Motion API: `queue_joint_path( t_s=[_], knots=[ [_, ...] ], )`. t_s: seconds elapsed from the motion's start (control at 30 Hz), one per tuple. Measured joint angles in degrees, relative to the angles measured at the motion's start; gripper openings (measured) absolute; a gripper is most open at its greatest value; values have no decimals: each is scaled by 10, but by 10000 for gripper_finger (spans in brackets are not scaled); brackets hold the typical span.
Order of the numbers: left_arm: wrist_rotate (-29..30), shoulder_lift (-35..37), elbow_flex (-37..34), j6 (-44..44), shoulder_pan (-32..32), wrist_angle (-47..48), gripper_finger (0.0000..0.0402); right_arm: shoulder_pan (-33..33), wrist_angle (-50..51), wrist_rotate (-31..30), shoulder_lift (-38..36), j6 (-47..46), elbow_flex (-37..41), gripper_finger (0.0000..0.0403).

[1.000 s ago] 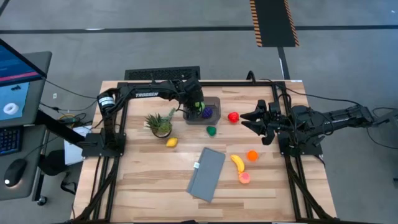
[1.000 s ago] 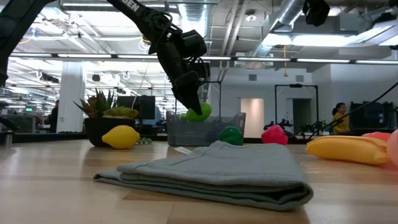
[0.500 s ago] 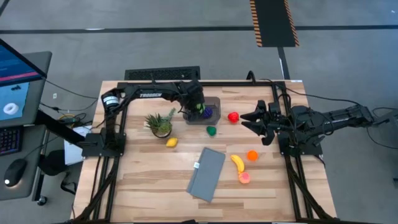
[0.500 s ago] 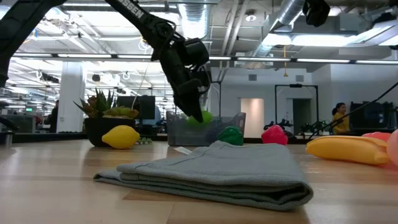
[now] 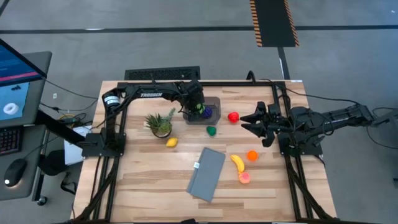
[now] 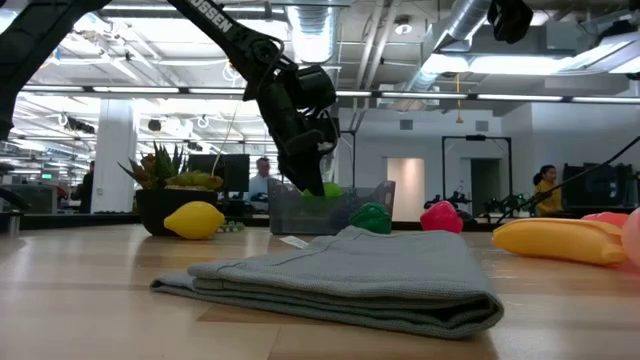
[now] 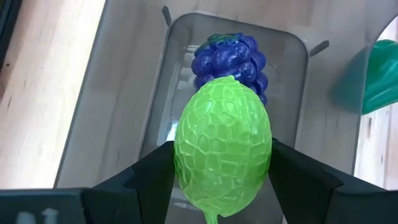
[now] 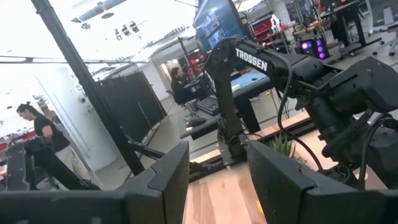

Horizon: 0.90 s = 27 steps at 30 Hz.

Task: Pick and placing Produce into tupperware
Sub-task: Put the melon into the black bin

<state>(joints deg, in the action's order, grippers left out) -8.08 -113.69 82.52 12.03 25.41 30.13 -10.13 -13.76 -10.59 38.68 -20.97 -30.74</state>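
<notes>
**Green melon held over the tupperware**

The left gripper (image 7: 222, 180) clamps a light green netted melon (image 7: 222, 146) between its fingers, poised inside the mouth of the smoky-grey tupperware (image 5: 210, 116). A purple grape bunch (image 7: 231, 57) lies in the tub just beyond the melon. A dark green vegetable (image 5: 211, 130) sits on the surface just outside the tub, near this gripper, and a red piece (image 5: 233, 116) lies between the two arms. The right gripper (image 5: 244, 121) hangs part open and empty, well apart from the tub; an orange (image 5: 251, 155), banana (image 5: 237, 163) and pink piece (image 5: 244, 178) lie near it.
</notes>
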Motion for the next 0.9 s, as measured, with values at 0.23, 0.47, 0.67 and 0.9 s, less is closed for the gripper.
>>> queue_joint_path(
  t_s=[0.23, 0.47, 0.67, 0.9],
  knots=[
    [0, 0, 0, 0, 2, 0, 224, 0, 0, 0, 0, -3, 0, 186],
    [11, 0, 0, 1, 2, -1, 224, 0, 0, 0, 0, -6, 0, 186],
    [12, 0, 0, -1, 2, -1, 225, 0, 0, 0, 0, -6, 0, 186],
    [12, 0, 0, -7, 3, -2, 225, 0, 0, 0, 0, -6, 0, 186]
  ],
)
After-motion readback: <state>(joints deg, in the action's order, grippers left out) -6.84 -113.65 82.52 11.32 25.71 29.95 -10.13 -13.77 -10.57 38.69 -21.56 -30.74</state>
